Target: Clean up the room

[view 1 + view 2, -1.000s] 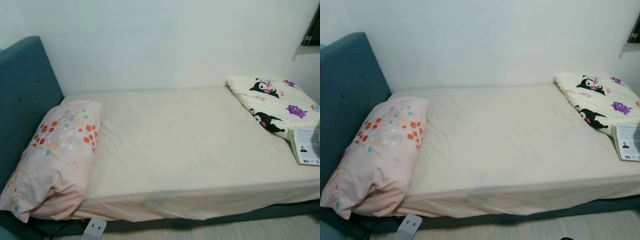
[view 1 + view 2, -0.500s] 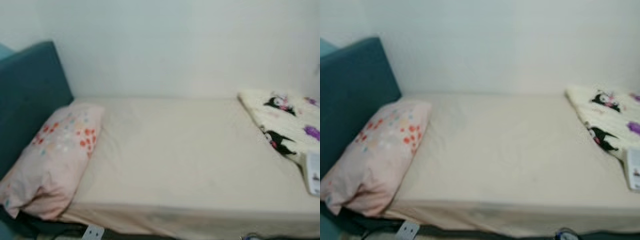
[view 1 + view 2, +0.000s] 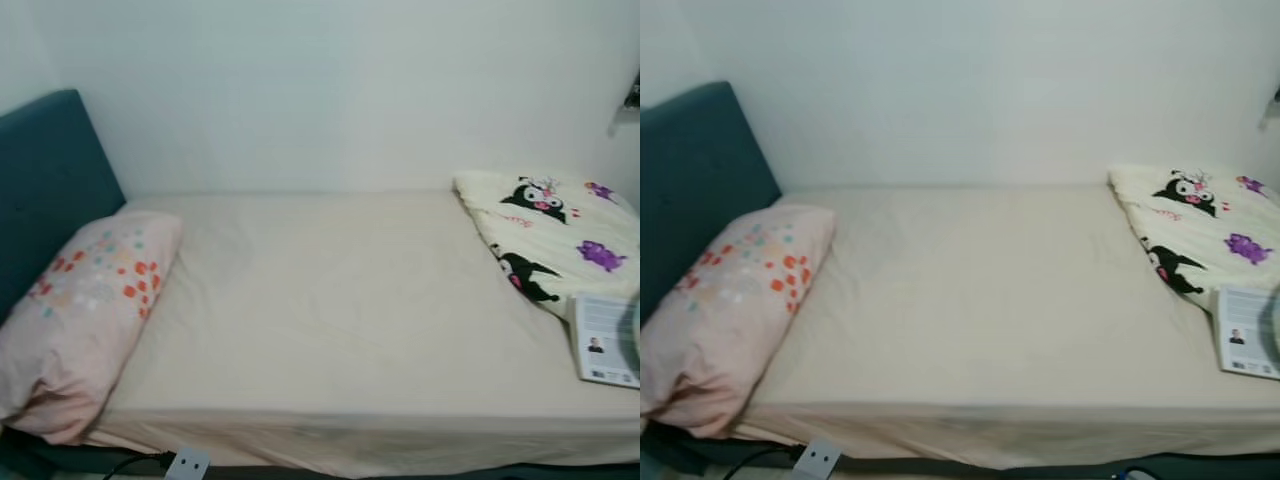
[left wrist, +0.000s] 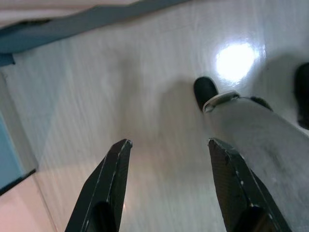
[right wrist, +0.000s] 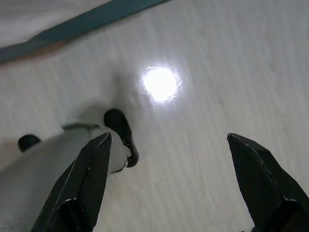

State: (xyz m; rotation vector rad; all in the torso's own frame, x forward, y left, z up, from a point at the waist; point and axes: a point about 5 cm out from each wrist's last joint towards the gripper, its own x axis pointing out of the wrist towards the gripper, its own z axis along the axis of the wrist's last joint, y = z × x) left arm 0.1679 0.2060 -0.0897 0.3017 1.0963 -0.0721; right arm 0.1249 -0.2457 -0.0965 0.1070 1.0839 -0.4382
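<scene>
Bed ahead, both arms hanging idle; book and folded blanket are what I'd tidy.

Book [image 3: 603, 339] lies flat at the foot end of the bed [image 3: 340, 330], touching the cartoon-print blanket [image 3: 555, 235], well apart from the pillow [image 3: 85, 305] by the headboard [image 3: 45, 190]. I judge it thin, light, stiff and slick-covered: pinch the near edge. Blanket looks soft, bulky, floppy: take a folded corner. Left gripper [image 4: 166, 186] and right gripper [image 5: 174, 179] hang spread wide over the floor [image 5: 207, 72], holding nothing.

matt cloth sheet [image 3: 340, 300], soft printed pillow [image 3: 80, 310], glossy paper book [image 3: 603, 340], shiny pale floor [image 5: 203, 96]
</scene>
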